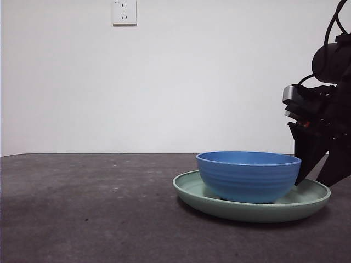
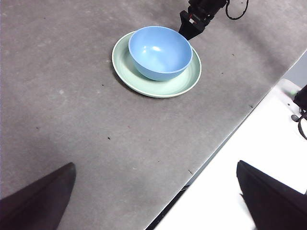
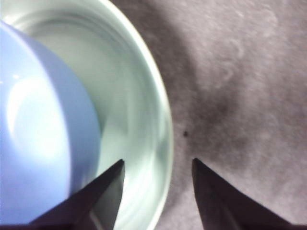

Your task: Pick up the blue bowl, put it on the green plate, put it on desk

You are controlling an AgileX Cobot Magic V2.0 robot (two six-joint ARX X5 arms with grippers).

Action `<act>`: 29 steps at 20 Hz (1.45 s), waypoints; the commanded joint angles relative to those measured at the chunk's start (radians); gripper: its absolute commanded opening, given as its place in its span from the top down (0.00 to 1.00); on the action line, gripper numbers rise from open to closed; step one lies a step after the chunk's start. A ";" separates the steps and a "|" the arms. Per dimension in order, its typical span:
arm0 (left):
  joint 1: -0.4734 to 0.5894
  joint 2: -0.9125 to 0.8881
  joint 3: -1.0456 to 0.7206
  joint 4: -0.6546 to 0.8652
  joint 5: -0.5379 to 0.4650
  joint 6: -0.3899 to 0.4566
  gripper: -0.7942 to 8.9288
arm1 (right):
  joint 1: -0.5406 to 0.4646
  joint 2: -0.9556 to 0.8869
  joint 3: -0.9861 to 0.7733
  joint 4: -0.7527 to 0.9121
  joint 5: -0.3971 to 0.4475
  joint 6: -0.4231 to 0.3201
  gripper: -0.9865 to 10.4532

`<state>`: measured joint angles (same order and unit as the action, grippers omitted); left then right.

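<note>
Blue bowl [image 1: 248,175] on green plate [image 1: 252,205], right claw [image 3: 158,165] apart astride plate rim, left claw [image 2: 156,201] apart, distant

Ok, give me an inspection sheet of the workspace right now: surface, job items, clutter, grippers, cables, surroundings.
Surface: dark grey-brown matte desk, speckled.
Job's things: glossy medium-blue round bowl sits inside the pale mint-green shallow plate.
Clutter: nothing seen.
Grippers: right gripper open, jaws straddling the plate's rim beside the bowl; left gripper open, high over the desk's edge, holding nothing.
Cables: black cable on the right arm.
Surroundings: white wall, wall socket.
</note>
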<state>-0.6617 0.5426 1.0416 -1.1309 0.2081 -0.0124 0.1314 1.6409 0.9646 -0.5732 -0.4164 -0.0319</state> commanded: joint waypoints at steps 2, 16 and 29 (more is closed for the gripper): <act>-0.008 0.004 0.008 0.010 0.003 0.012 0.24 | 0.005 0.020 0.015 0.013 -0.002 0.026 0.74; -0.008 0.004 0.008 0.031 0.003 0.012 0.24 | 0.005 0.064 0.015 0.011 -0.009 0.081 0.91; -0.008 0.004 0.008 0.031 0.003 0.012 0.24 | 0.051 0.047 0.259 -0.138 -0.119 0.196 0.91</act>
<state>-0.6617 0.5426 1.0416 -1.1099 0.2085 -0.0124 0.1749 1.6829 1.2037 -0.7135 -0.5198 0.1280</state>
